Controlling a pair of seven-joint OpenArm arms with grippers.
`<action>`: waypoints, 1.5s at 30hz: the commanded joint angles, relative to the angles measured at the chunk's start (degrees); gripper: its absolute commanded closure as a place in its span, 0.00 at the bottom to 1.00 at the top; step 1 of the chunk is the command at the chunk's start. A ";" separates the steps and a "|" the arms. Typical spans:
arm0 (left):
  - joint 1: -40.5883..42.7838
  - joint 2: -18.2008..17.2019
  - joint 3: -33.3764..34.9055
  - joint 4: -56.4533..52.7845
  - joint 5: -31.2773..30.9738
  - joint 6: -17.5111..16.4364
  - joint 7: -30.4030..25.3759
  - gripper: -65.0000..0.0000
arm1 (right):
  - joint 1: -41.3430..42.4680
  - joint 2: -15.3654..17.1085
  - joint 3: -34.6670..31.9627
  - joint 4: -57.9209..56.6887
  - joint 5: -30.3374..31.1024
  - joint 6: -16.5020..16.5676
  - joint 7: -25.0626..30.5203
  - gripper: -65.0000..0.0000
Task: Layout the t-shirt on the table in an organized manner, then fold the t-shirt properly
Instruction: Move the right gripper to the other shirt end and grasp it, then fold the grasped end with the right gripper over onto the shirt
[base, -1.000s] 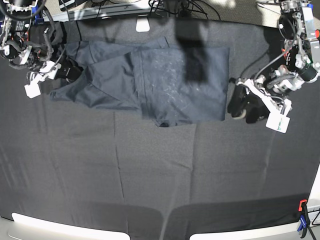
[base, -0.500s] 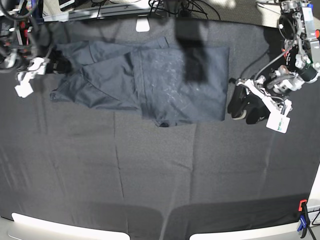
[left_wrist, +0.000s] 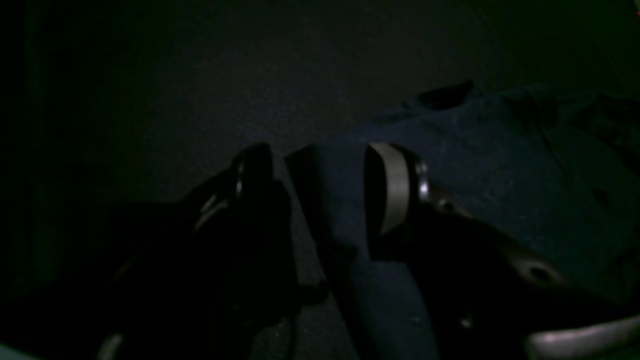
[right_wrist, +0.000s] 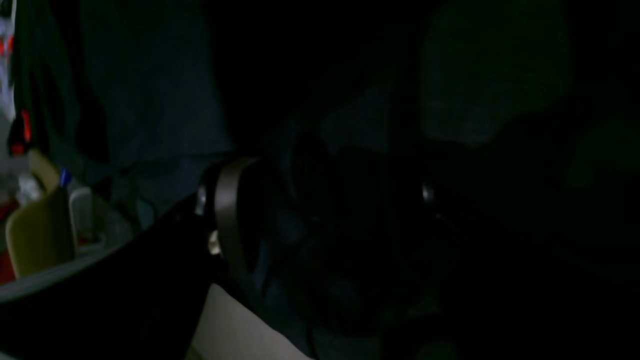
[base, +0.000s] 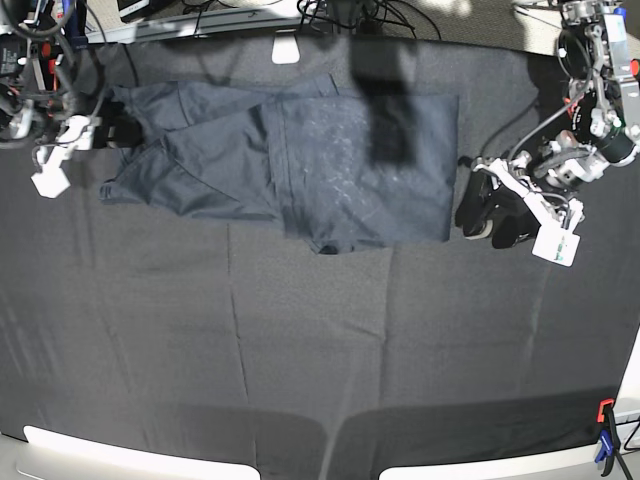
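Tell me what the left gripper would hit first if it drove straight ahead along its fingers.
Probably the t-shirt. In the wrist view the left gripper stands open, the shirt's near edge just beside its fingers, over the table. Depth there is dim, so contact is uncertain.

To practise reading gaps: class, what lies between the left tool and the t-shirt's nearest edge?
Only a narrow strip of bare black table; the base view shows the left tool open, just beside the t-shirt.

Very dark: the right gripper (right_wrist: 320, 210) stands with its fingers (right_wrist: 230, 210) wide apart over what seems to be t-shirt (right_wrist: 150, 90) fabric; clutter shows at the left edge.
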 joint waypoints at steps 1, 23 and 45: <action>-0.66 -0.66 -0.26 0.96 -0.96 -0.15 -1.55 0.57 | -0.13 0.52 -0.87 1.01 -1.60 -0.16 -1.92 0.43; -0.61 -0.66 -0.26 0.96 -0.96 -0.11 -0.63 0.57 | 2.14 -5.31 -2.27 3.04 -7.34 -0.16 4.50 0.43; -0.61 -0.66 -0.26 0.96 -0.96 -0.13 0.68 0.57 | 2.73 -8.85 10.60 8.07 -10.05 -0.16 4.50 1.00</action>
